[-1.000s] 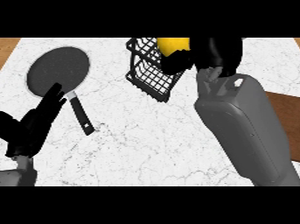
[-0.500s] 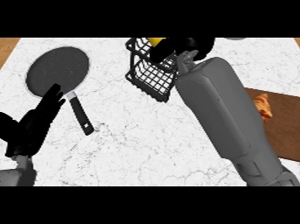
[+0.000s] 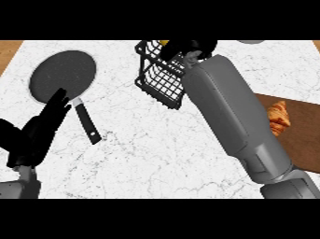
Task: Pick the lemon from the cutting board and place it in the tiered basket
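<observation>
Down at the near edge, the left hand (image 3: pixel 33 133) shows at the lower left with its fingers straight and spread, pointing up and away over the white marble counter (image 3: pixel 155 154); it has hold of nothing. Its fingertips lie close to the black handle of a dark frying pan (image 3: pixel 63 75), whose round bowl sits farther back on the left side of the counter.

On the right, a brown wooden cutting board (image 3: pixel 307 135) lies at the counter's edge, partly hidden under the grey right forearm. A golden croissant (image 3: pixel 278 117) rests on the board, just beside the arm.

That forearm runs from the lower right corner up to the far middle of the counter, where the right hand (image 3: pixel 188 47) is at the top of the black wire tiered basket (image 3: pixel 159 77). The basket stands tilted in the view, its mesh side facing me. The hand's fingers are curled, and a small patch of yellow, the lemon (image 3: pixel 163 42), peeks out right against them at the basket's upper rim. Most of the lemon is hidden by the hand, so I cannot tell whether it already rests in the basket.

At the far right edge a pale round object (image 3: pixel 250 42) is only just visible.
</observation>
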You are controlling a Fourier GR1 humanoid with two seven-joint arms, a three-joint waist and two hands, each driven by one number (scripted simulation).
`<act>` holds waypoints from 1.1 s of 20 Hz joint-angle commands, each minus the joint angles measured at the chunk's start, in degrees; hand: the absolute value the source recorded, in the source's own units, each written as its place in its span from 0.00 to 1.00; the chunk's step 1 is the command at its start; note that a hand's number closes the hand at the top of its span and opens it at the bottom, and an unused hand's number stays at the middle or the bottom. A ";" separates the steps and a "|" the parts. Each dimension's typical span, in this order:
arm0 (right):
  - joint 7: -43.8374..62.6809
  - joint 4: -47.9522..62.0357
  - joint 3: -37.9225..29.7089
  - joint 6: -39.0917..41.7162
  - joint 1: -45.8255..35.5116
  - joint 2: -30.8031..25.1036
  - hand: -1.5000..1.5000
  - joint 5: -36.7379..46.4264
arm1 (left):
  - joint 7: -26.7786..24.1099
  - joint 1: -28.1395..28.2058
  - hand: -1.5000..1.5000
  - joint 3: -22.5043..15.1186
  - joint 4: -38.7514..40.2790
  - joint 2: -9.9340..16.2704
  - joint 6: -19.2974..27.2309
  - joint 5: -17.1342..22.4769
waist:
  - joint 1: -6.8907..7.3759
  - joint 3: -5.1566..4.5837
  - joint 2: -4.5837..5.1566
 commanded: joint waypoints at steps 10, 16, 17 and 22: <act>-9.27 17.63 -3.62 -18.13 -5.80 0.25 0.00 -1.66 | 0.67 -2.50 0.50 1.70 1.71 1.11 -1.91 0.50 | 0.76 0.09 0.80; -13.31 22.34 -8.68 -23.58 -10.09 0.25 0.00 -4.59 | -0.29 -1.32 0.50 0.16 0.95 -0.53 -1.20 -0.97 | 1.17 0.10 0.96; -10.25 21.07 -5.18 -23.86 -10.89 0.26 0.00 -8.07 | -0.18 -1.04 0.50 -1.10 1.36 -1.79 -0.80 -1.53 | 1.71 0.08 0.83; -16.09 18.53 -13.35 -27.86 -10.24 0.27 0.00 -14.52 | -0.13 -0.54 0.50 1.01 0.99 -0.12 -1.86 -0.33 | 1.32 0.12 0.97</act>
